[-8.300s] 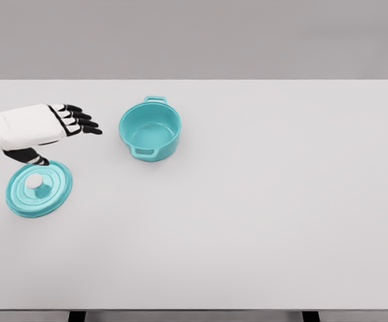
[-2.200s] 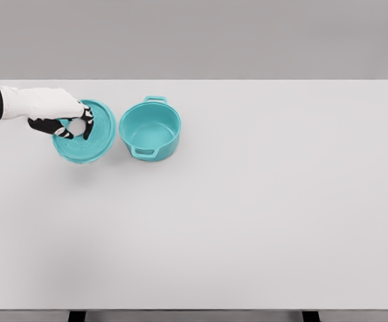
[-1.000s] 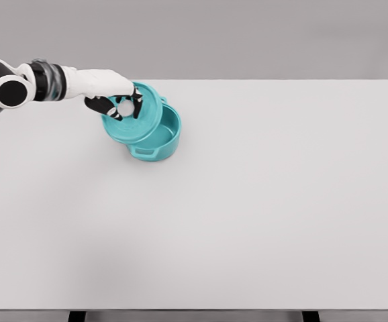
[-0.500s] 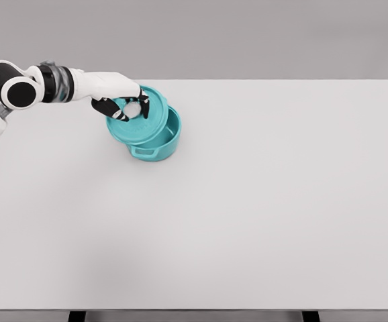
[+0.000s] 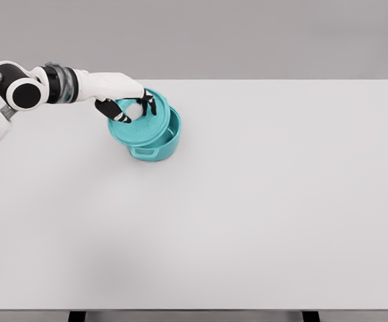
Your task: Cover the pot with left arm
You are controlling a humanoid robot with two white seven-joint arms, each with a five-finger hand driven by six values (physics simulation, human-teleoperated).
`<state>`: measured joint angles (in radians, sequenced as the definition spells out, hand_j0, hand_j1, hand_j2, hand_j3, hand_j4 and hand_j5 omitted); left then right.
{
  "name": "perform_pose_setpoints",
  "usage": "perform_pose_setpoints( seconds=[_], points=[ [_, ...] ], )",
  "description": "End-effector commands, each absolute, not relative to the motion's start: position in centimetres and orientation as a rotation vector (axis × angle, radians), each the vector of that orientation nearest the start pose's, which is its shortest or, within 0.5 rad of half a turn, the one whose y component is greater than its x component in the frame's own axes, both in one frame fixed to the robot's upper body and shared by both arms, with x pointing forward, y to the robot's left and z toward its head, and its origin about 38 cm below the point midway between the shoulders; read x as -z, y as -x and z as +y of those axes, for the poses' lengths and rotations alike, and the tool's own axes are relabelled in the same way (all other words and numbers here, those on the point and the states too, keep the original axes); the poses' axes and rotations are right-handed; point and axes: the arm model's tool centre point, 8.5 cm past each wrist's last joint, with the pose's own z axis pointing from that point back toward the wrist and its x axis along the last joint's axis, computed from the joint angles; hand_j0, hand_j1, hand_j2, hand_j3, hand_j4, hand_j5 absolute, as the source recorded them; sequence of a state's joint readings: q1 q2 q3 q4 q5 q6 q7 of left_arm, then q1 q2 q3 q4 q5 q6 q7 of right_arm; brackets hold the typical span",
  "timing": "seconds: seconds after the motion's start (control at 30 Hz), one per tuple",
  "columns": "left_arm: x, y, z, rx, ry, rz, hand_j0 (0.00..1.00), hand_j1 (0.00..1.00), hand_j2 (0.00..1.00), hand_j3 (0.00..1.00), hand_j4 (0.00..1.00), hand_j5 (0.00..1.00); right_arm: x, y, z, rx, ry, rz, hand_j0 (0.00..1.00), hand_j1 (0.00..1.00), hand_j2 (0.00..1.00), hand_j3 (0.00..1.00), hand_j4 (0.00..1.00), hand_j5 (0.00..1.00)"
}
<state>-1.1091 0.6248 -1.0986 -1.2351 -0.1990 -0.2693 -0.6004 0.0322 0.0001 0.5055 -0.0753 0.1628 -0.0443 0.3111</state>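
A teal pot with two small handles stands on the white table, left of the middle near the far edge. Its teal lid hangs tilted over the pot's left part, covering most of the opening; the right side of the rim still shows. My left hand is shut on the lid's pale knob, its black fingers curled around it. The white left arm comes in from the left edge. The right arm is out of sight.
The table's far edge runs just behind the pot, with a grey wall beyond it.
The left hand has carried the lid from the table's left side up and to the right. In the last half second it shifted slightly further right over the pot.
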Motion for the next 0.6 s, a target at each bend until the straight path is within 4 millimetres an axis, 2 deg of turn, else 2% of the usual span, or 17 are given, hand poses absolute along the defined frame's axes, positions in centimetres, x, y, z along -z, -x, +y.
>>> perform_pose_setpoints(
  seconds=[0.0, 0.23, 0.57],
  points=[
    [-24.4, -51.2, 20.9, 2.048, -0.316, -1.203, 0.73, 0.73, 0.73, 0.73, 0.73, 0.73, 26.2, 0.8, -23.5, -0.672, -0.254, 0.045, 1.00, 1.00, 1.00, 1.00, 1.00, 1.00],
    [-24.2, -51.1, 19.9, 2.058, -0.298, -1.215, 0.78, 0.78, 0.78, 0.78, 0.78, 0.78, 26.2, 0.8, -23.5, -0.674, -0.254, 0.045, 1.00, 1.00, 1.00, 1.00, 1.00, 1.00],
    [-24.3, -51.1, 19.9, 2.058, -0.300, -1.216, 0.81, 0.81, 0.81, 0.81, 0.81, 0.81, 26.2, 0.8, -23.5, -0.674, -0.254, 0.045, 1.00, 1.00, 1.00, 1.00, 1.00, 1.00]
  ],
)
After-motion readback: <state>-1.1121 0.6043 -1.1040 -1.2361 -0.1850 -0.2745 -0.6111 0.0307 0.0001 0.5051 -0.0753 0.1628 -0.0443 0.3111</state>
